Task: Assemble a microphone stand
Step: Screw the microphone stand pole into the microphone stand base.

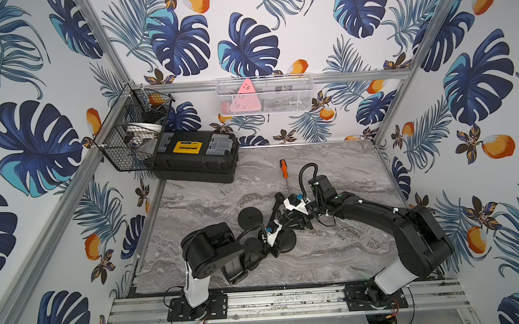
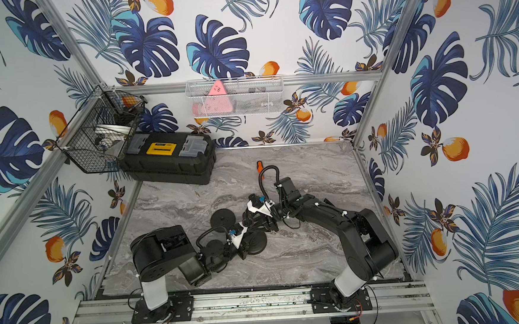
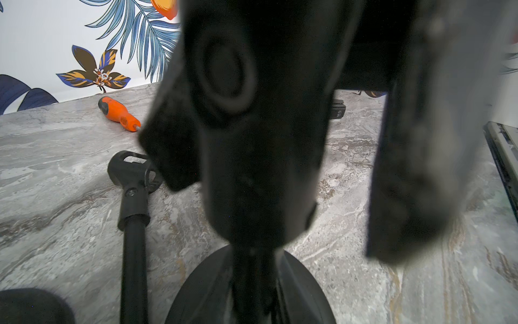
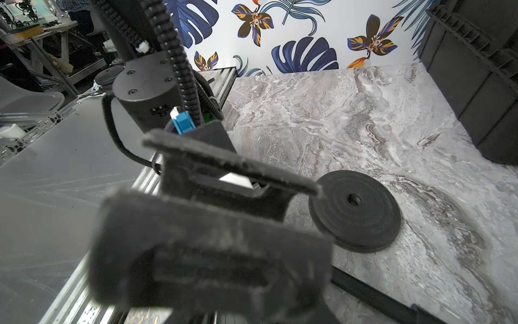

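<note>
Microphone stand base (image 3: 302, 280) sits right under the left claw (image 1: 280, 237), which is slightly open; right claw (image 1: 282, 221) hovers just beside at 1 o'clock, grip impossible to tell; pole (image 3: 134, 252) lies flat toward 12, second disc (image 4: 356, 213) at 10, screwdriver (image 3: 119, 113) beyond on the tabletop (image 1: 335, 257)

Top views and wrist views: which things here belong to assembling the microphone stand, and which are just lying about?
Belongs to the job:
round base disc with centre hole
second black disc
pole with microphone clip

Probably just lying about:
orange screwdriver, untouched
black toolbox
black wire basket
white mesh basket
</note>
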Motion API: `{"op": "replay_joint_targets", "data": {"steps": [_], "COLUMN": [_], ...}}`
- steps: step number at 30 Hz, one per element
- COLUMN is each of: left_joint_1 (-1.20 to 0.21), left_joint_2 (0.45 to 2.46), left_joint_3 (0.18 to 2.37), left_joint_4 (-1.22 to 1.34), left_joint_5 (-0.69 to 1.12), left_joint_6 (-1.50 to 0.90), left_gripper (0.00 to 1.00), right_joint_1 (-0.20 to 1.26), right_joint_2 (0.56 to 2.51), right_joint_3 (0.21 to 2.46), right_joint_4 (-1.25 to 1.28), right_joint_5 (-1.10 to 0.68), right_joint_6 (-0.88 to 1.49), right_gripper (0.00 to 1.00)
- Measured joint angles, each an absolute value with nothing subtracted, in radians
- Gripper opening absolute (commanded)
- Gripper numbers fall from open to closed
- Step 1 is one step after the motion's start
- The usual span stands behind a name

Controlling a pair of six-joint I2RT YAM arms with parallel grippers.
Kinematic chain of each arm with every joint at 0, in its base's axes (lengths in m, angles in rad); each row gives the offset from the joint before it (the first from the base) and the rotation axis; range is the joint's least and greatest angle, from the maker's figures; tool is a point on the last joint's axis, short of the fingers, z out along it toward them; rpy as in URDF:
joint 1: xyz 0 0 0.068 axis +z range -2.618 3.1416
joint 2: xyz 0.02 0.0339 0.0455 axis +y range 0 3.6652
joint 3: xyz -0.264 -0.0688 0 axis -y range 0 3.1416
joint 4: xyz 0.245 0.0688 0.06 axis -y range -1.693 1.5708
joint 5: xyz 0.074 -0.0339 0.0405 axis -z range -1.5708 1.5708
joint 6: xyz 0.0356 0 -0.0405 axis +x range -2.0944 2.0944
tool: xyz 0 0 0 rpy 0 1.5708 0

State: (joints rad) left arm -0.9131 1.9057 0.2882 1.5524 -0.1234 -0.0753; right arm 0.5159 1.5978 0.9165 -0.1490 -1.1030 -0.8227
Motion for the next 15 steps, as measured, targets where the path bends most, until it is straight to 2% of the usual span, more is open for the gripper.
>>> {"op": "replay_joint_targets", "data": {"steps": [6,10,15], "left_joint_1": [-0.913,-0.913,-0.913], "left_joint_2": [1.907,1.908,1.903], "left_joint_3": [0.288,0.288,0.283], "left_joint_4": [1.55,1.535,1.532], "left_joint_5": [-0.121,-0.12,-0.12], "left_joint_6": [-0.076,-0.076,-0.076], "left_gripper": [0.25,0.26,0.35], "right_joint_1": [0.518,0.52,0.524], "right_joint_2": [1.601,1.599,1.543], "right_joint_3": [0.92,0.909,0.807], "right_joint_4": [-0.138,-0.125,0.01], "right_joint_5": [-1.09,-1.095,-1.082], "right_joint_6": [-0.857,-0.857,-0.823], "right_gripper": [0.19,0.0,0.0]}}
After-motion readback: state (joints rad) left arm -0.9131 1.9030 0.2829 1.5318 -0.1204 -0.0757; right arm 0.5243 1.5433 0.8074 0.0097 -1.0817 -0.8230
